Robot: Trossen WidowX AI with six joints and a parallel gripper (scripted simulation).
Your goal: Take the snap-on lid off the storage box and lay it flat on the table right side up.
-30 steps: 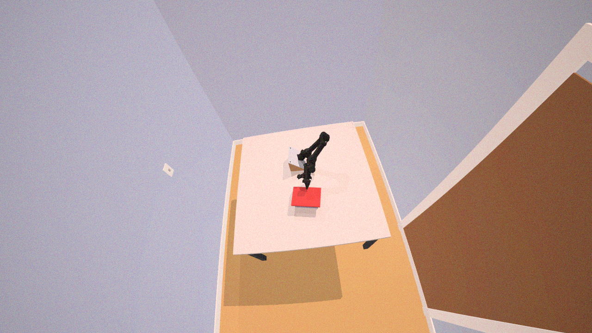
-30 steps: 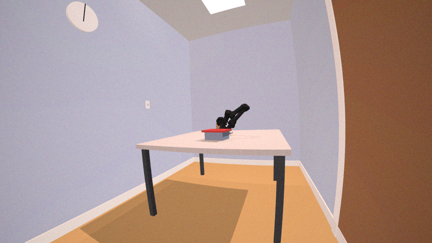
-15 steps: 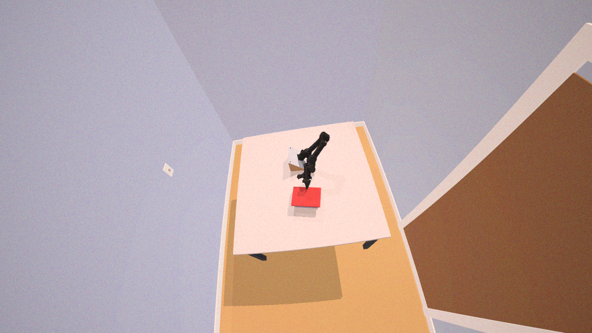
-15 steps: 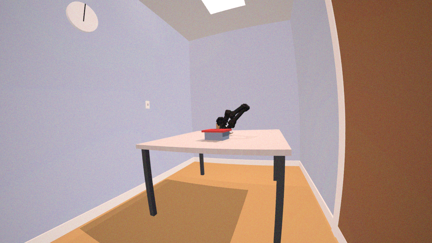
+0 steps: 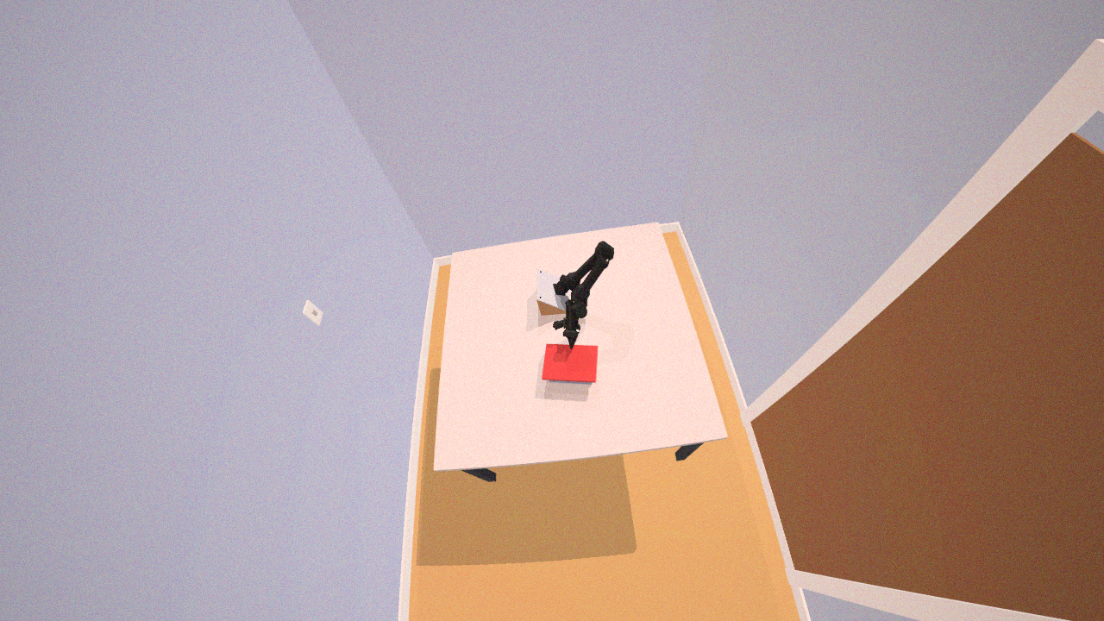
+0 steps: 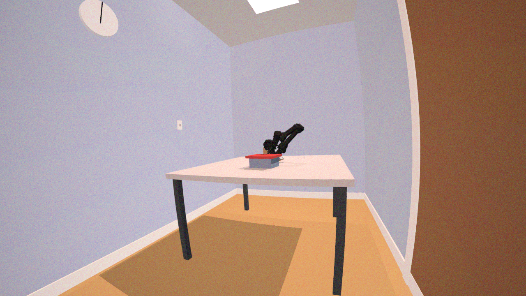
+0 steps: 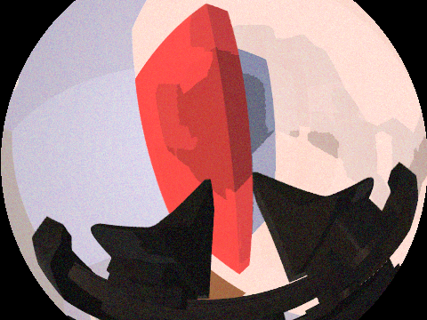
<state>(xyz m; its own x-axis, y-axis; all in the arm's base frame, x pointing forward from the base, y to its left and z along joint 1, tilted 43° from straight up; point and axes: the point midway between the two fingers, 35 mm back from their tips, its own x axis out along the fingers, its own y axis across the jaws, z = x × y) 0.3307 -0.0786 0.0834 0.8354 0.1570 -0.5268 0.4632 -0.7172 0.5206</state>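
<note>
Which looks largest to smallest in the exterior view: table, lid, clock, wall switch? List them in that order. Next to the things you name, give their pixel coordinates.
1. Table (image 5: 501,417) (image 6: 294,171)
2. Clock (image 6: 91,18)
3. Lid (image 5: 571,364) (image 6: 263,156) (image 7: 191,89)
4. Wall switch (image 5: 309,307) (image 6: 179,123)

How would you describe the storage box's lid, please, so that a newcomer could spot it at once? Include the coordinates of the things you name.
On the pale table (image 5: 493,417) (image 6: 220,175), find the blue-grey storage box (image 5: 574,382) (image 6: 261,163) (image 7: 262,102) in front of the black arm (image 5: 590,281) (image 6: 290,141). The lid (image 5: 571,366) (image 6: 261,156) (image 7: 153,102) is the flat, bright red rectangle on top, its edge between the fingers. Its red colour and slight overhang set it apart from the box.
</note>
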